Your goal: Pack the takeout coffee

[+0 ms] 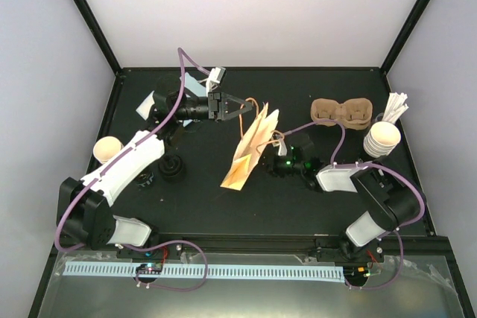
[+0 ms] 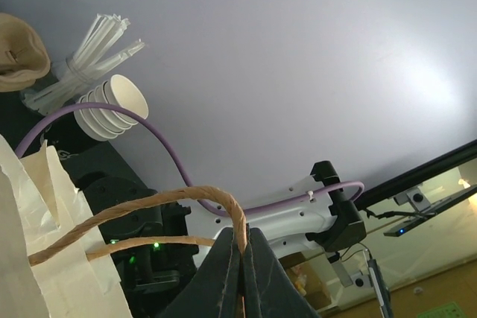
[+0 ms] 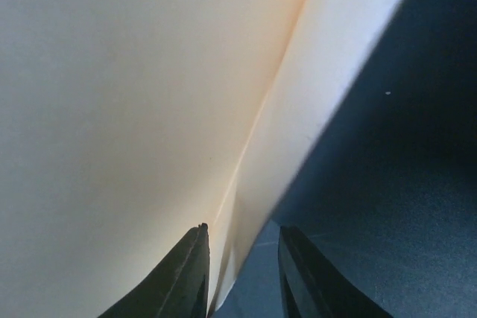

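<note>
The takeout coffee (image 1: 106, 148), a small cream cup, stands alone at the table's left edge, beside my left arm and far from both grippers. A tan paper bag (image 1: 250, 147) stands in the middle, leaning. My left gripper (image 1: 250, 107) is shut on the bag's twisted paper handle (image 2: 216, 199), which is pinched between its fingertips (image 2: 244, 232) above the bag (image 2: 30, 206). My right gripper (image 1: 277, 160) is pressed up to the bag's right side. Its jaws (image 3: 242, 232) stand apart, with the bag's (image 3: 134, 109) folded edge lying between them, unpinched.
A brown pulp carrier (image 1: 341, 112) sits at the back right. Beside it is a stack of cups (image 1: 381, 138) with white sticks (image 1: 395, 106). Black lids (image 1: 173, 167) lie near the left arm. White paper pieces (image 1: 145, 106) lie at the back left.
</note>
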`<state>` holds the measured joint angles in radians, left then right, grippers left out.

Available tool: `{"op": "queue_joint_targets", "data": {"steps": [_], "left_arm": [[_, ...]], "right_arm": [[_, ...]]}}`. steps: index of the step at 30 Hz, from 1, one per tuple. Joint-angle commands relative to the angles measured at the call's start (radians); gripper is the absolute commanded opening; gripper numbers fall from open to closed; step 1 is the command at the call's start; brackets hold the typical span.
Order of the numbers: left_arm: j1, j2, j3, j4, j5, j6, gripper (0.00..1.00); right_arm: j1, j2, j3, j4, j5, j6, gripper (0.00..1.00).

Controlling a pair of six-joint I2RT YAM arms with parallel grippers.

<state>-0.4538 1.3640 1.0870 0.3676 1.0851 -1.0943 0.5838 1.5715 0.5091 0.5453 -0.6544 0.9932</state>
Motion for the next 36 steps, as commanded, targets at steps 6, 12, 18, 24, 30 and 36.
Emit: {"op": "queue_joint_targets", "data": {"steps": [6, 12, 18, 24, 30, 36], "left_arm": [[-0.004, -0.004, 0.047, 0.024, 0.007, 0.004, 0.01], [-0.005, -0.012, 0.040, 0.021, 0.008, 0.007, 0.02], [-0.005, -0.015, 0.045, 0.018, 0.008, 0.008, 0.02], [0.012, -0.019, 0.058, -0.006, 0.014, 0.025, 0.02], [0.079, -0.036, 0.086, -0.033, 0.042, 0.037, 0.02], [0.197, -0.067, 0.106, -0.126, 0.069, 0.099, 0.02]], "right_arm": [[0.006, -0.055, -0.029, 0.007, 0.011, -0.021, 0.27], [0.005, -0.076, -0.023, -0.023, 0.022, -0.040, 0.15], [0.005, -0.084, -0.019, -0.044, 0.025, -0.051, 0.01], [0.005, -0.114, -0.027, -0.092, 0.037, -0.076, 0.01], [0.004, -0.140, -0.049, -0.134, 0.033, -0.106, 0.01], [-0.002, -0.189, -0.077, -0.170, 0.025, -0.139, 0.01]]}}
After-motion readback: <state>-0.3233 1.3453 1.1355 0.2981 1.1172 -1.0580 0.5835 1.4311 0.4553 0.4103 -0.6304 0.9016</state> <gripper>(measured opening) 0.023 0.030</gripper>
